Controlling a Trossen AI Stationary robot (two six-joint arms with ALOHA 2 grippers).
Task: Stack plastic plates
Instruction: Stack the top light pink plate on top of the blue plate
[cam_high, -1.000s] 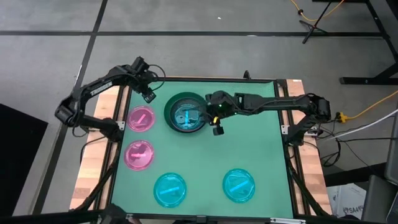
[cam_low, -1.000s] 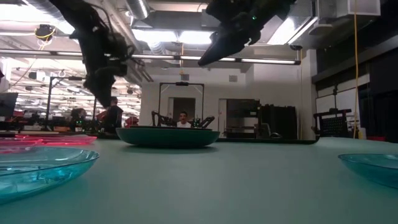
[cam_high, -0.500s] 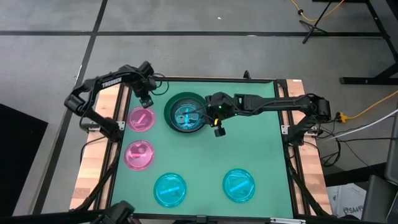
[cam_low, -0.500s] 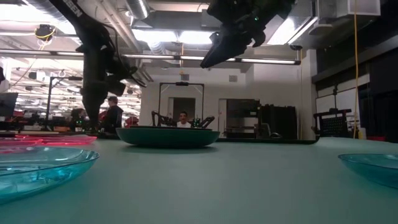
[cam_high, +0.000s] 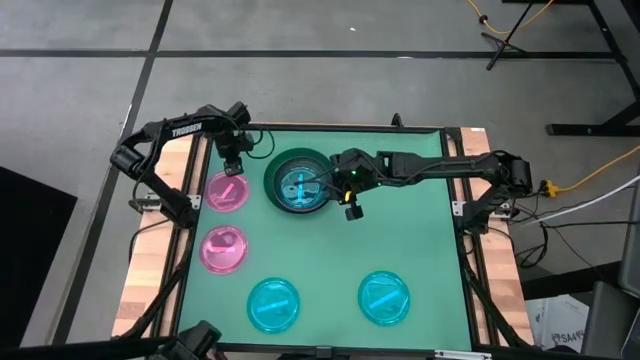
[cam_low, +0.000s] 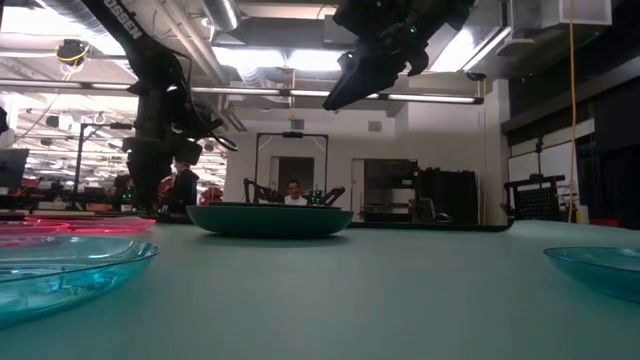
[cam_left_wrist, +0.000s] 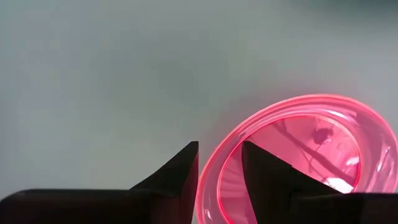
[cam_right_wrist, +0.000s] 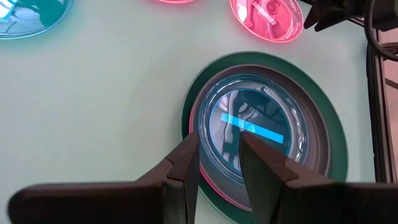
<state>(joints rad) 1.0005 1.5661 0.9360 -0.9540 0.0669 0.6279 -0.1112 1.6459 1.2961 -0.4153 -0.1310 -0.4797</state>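
Observation:
A stack (cam_high: 300, 183) stands at the table's far middle: the large dark green plate (cam_right_wrist: 323, 130) holds a grey plate, a pink one and a cyan plate (cam_right_wrist: 255, 124) on top. Two pink plates (cam_high: 228, 191) (cam_high: 224, 249) lie flat on the left. Two cyan plates (cam_high: 273, 304) (cam_high: 384, 297) lie near the front edge. My left gripper (cam_high: 236, 165) (cam_left_wrist: 219, 144) is open and low over the far pink plate's far rim, one finger on each side of it. My right gripper (cam_high: 333, 180) (cam_right_wrist: 219, 135) is open and hangs high over the stack's right rim (cam_low: 335, 95). My left gripper comes from above, pointing down, with its fingers (cam_left_wrist: 180, 174) standing on either side of the far pink plate's rim (cam_left_wrist: 210, 180). The plate lies flat on the table. I cannot tell whether the fingers touch the rim.
The green mat (cam_high: 400, 230) has free room at its middle and right. Wooden strips and the arms' bases line the table's left and right edges (cam_high: 150, 260). Beyond the far edge the low view shows a room with a person (cam_low: 292, 192) sitting.
My left gripper has come down from the table's far left corner toward the far pink plate, and now stands low over its rim. The right gripper has stayed above the stack. No plate has moved.

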